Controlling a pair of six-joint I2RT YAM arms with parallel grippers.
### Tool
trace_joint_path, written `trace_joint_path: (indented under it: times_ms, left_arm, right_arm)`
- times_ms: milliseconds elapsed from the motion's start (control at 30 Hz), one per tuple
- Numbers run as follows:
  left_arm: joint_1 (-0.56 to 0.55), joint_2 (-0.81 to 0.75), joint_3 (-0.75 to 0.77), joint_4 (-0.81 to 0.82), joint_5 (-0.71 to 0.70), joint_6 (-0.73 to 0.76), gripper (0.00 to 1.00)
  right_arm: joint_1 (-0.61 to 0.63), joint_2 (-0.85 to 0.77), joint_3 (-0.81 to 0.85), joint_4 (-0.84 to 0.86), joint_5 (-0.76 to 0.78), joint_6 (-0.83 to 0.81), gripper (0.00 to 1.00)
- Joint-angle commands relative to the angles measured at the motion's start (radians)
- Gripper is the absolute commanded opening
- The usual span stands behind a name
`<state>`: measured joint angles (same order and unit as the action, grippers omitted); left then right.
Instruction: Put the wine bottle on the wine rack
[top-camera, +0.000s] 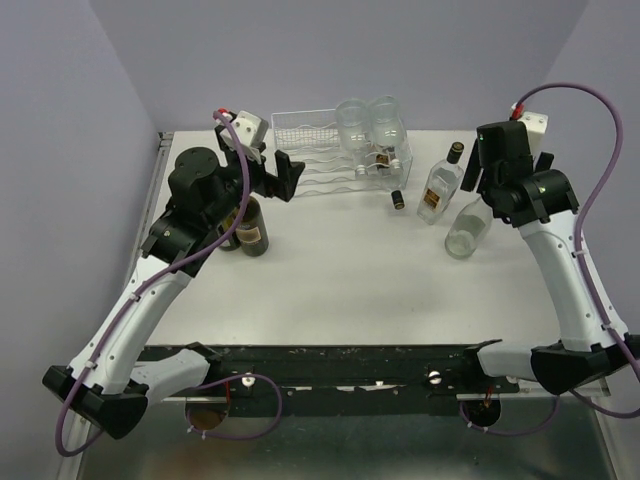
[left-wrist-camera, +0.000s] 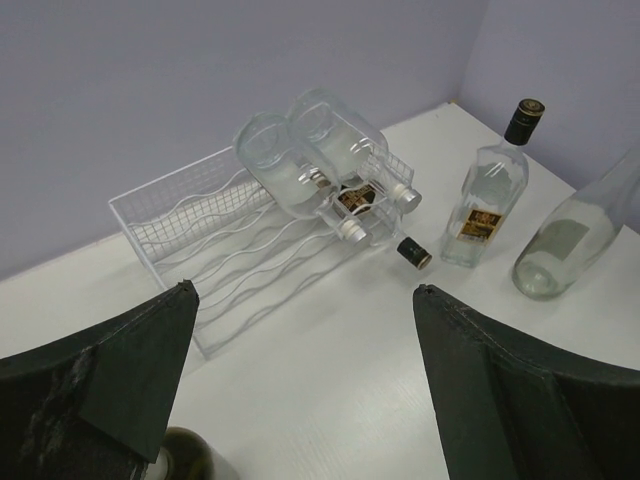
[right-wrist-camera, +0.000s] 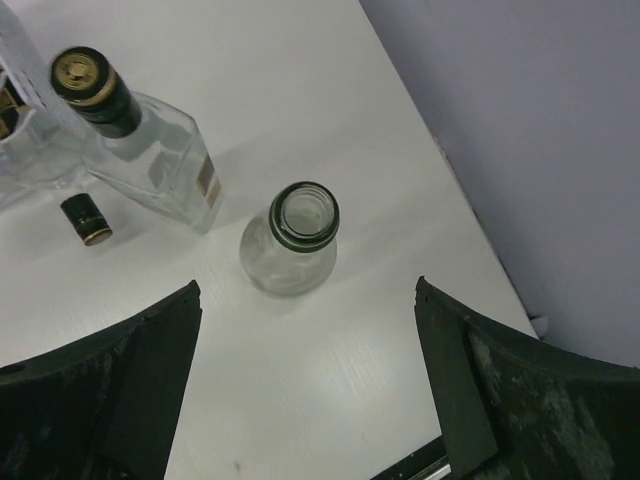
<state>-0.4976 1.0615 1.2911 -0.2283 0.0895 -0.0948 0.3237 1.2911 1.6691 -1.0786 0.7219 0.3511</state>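
Spread wide and empty, my right gripper (right-wrist-camera: 305, 300) frames the clear bottle (right-wrist-camera: 289, 240) mid-frame; I'd centre on its neck.

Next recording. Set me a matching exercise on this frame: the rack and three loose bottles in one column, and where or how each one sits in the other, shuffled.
Things:
1. wine rack
2. square bottle
3. round clear bottle
4. dark bottle

States:
A. standing with no cap, mouth open
B. close beside the left arm
C. holds clear bottles at its right end
D. upright, black cap on

Pairs: 1-C, 2-D, 3-A, 4-B
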Motion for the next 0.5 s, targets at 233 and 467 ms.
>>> trace_joint_path:
  times_ms: [233,467]
  left_arm:
    - [0.005,0.031,0.040,-0.089,0.108,-0.023,0.99]
    - [0.004,0.041,0.048,-0.089,0.099,-0.010,0.99]
  right_arm:
    - [-0.117,0.103,-0.074,0.046,-0.088,0.104,0.88]
    - [-0.121,0.151,-0.084,0.066,-0.036,0.092,0.80]
